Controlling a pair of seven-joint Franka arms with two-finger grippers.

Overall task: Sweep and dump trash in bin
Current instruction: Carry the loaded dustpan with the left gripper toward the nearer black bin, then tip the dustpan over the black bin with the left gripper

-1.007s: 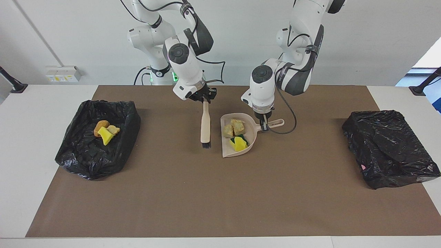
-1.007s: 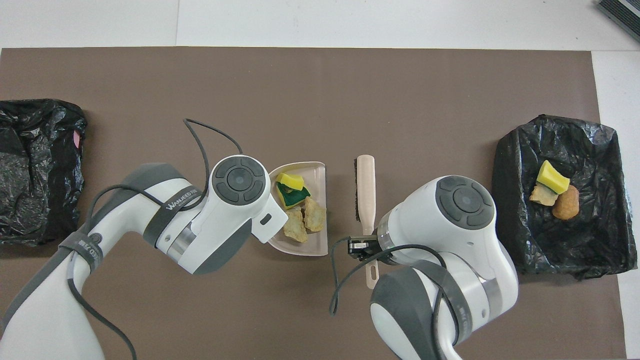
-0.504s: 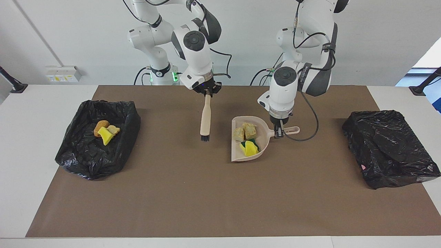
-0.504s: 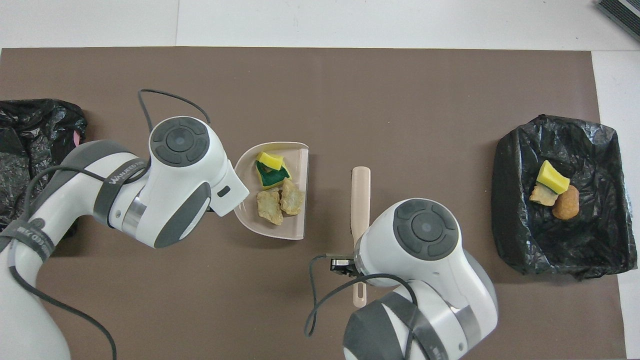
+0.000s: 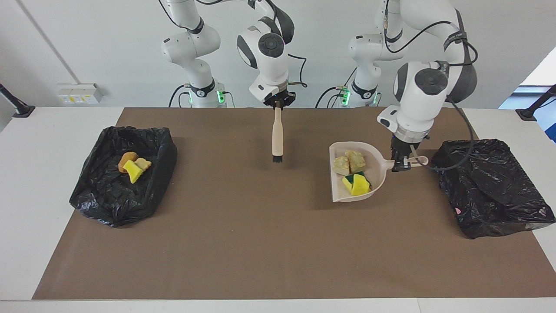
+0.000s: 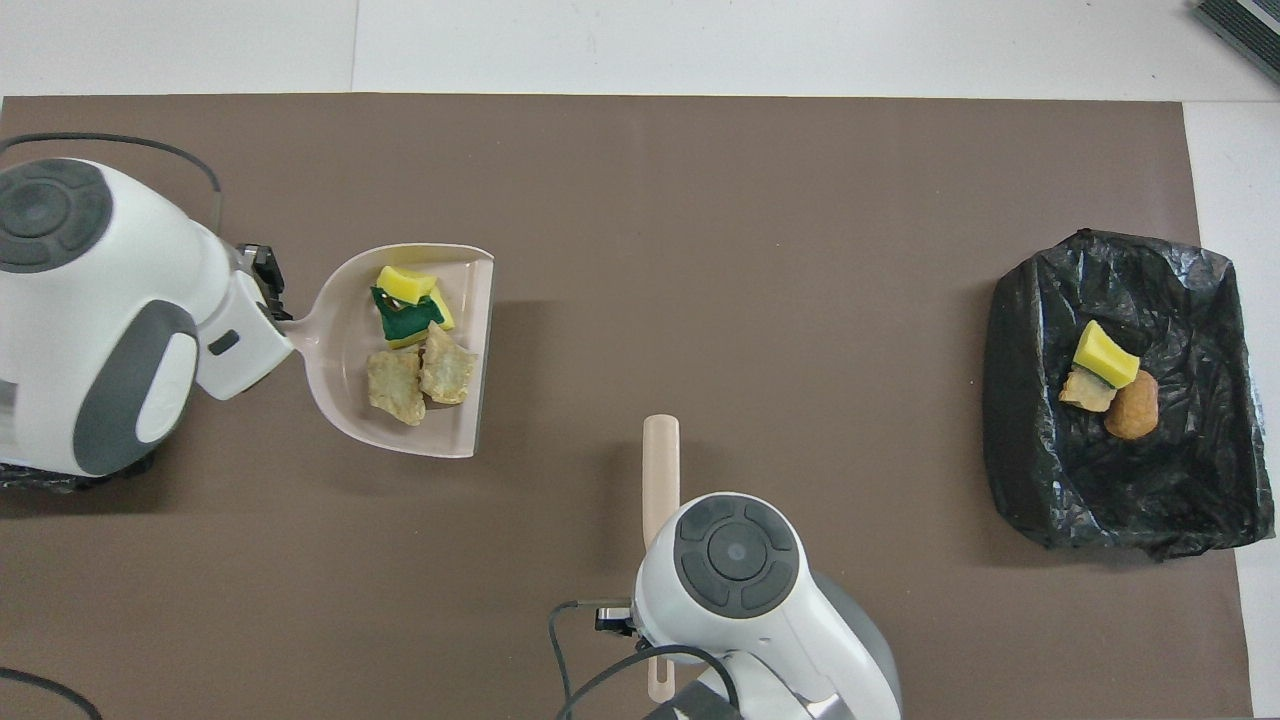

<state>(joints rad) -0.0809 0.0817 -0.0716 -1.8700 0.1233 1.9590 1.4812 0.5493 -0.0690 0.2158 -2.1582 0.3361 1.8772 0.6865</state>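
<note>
The beige dustpan (image 5: 378,167) (image 6: 340,340) hangs well above the mat beside the black bin (image 5: 491,191) at the left arm's end. My left gripper (image 5: 402,165) (image 6: 265,285) is shut on its handle. In the pan lie trash pieces: two tan chunks (image 5: 349,161) (image 6: 420,375) and a yellow-green sponge (image 5: 357,184) (image 6: 408,300). My right gripper (image 5: 278,104) is shut on the top of the beige brush (image 5: 276,134) (image 6: 660,465), which hangs bristles down over the middle of the mat.
A second black-lined bin (image 5: 108,204) (image 6: 1120,500) stands at the right arm's end and holds three trash pieces (image 5: 132,165) (image 6: 1105,375). A brown mat (image 5: 260,243) covers the white table. In the overhead view the left arm covers most of the bin beside it.
The left arm has carried the loaded dustpan from the middle of the mat toward the bin at its own end. The right arm has drawn the brush back toward the robots.
</note>
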